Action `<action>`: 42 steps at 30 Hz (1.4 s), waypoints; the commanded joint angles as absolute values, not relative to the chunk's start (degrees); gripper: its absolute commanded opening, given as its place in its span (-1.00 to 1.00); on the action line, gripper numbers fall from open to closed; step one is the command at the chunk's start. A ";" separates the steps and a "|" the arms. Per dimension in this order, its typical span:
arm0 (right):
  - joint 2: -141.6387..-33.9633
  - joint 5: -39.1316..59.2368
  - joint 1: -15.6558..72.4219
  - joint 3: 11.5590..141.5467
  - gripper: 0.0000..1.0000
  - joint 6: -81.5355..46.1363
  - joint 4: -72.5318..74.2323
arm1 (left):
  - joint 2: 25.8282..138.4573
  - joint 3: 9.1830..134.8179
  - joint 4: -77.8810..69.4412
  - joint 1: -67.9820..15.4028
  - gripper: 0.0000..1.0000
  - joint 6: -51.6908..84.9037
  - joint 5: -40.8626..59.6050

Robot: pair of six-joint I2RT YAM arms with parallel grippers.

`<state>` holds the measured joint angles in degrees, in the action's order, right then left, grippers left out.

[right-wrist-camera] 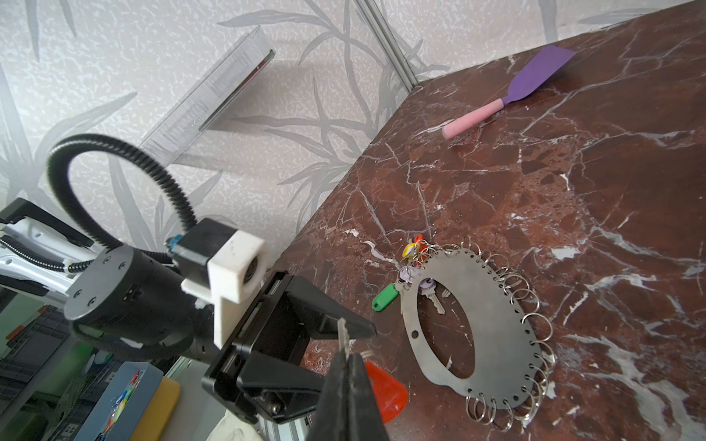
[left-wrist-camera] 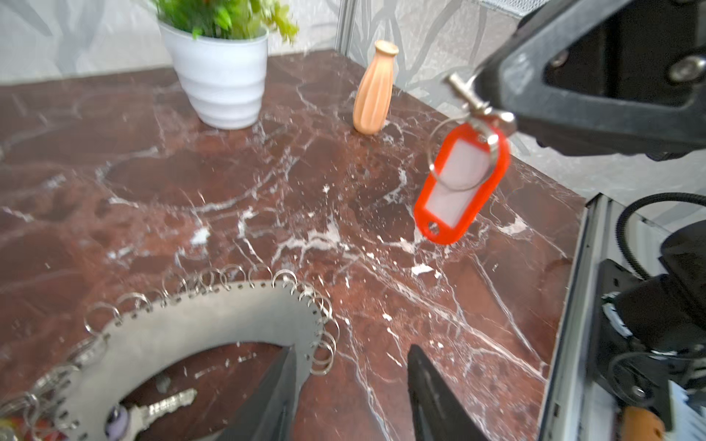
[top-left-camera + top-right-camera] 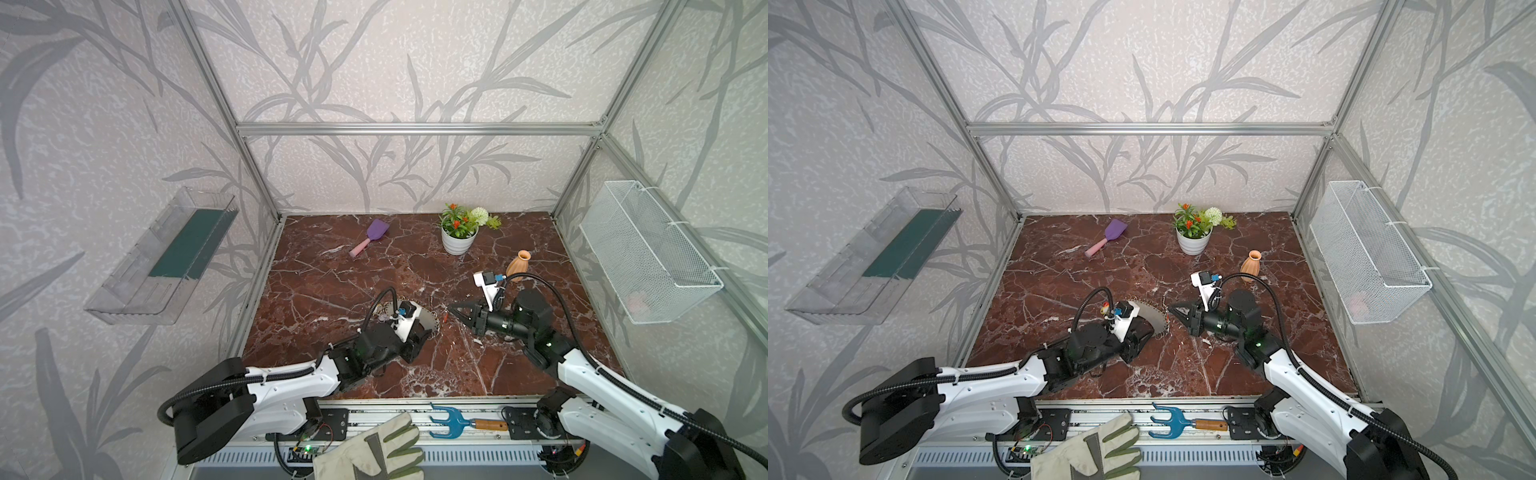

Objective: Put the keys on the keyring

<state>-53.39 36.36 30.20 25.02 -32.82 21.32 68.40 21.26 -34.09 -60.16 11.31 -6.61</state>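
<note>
Right gripper (image 1: 347, 357), jaws clamped on a red-tagged key (image 2: 460, 183), holds it hanging free for threading, while left gripper (image 2: 353, 353), jaws apart, hovers at the keyring (image 2: 191, 324) lying flat on the tabletop (image 2: 229, 191).

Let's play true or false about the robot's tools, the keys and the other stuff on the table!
The right tool is shut on a key carrying a red tag. True.
The left tool is clamped shut. False: its jaws stand apart.
The orange vase has tipped over. False: it stands upright.
The keyring lies flat on the table. True.
The spatula has a green blade. False: it is purple.
</note>
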 commanded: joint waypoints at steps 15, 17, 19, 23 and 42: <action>-53.44 37.64 30.56 26.45 -1.00 -33.49 22.62 | 77.87 23.54 -55.77 -65.69 -0.03 -10.25 -18.55; -53.39 37.62 30.57 26.40 -1.00 -33.49 22.54 | 78.58 23.72 -56.44 -66.02 -0.03 -10.71 -18.80; -53.35 37.63 30.58 26.37 -1.00 -33.49 22.50 | 79.15 24.20 -56.61 -66.18 -0.03 -10.90 -19.22; -53.16 37.58 30.58 26.07 -1.00 -33.66 22.32 | 79.89 24.82 -58.26 -66.40 -0.02 -10.65 -19.91; -52.82 37.09 30.53 25.49 -1.00 -33.49 22.09 | 84.93 28.39 -59.92 -66.91 -0.34 -9.05 -24.30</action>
<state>-53.63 36.67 30.20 25.02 -33.41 21.32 84.62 27.09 -58.39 -66.67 -8.97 -21.78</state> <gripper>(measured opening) 0.047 0.344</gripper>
